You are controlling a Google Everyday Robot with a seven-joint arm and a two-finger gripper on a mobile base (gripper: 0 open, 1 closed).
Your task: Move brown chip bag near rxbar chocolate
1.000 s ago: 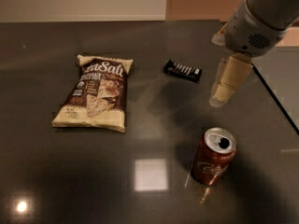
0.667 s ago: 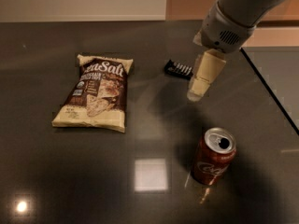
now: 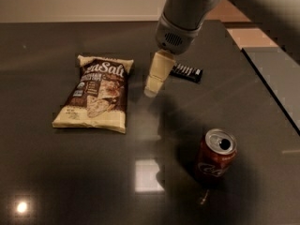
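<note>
Leftward the gripper (image 3: 152, 89) has swung, now hovering just right of the brown chip bag (image 3: 96, 95); whether it is open or closed cannot be told. The rxbar chocolate (image 3: 187, 72) lies farther right of the bag. Best to centre over the bag's right edge before descending.

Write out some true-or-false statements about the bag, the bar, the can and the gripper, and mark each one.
1. The chip bag lies flat on the table, left of the gripper. True.
2. The gripper holds the chip bag. False: it is apart from the bag, between it and the chocolate bar.
3. The soda can lies on its side. False: it stands upright.
4. The chocolate bar lies farther back than the can. True.
</note>
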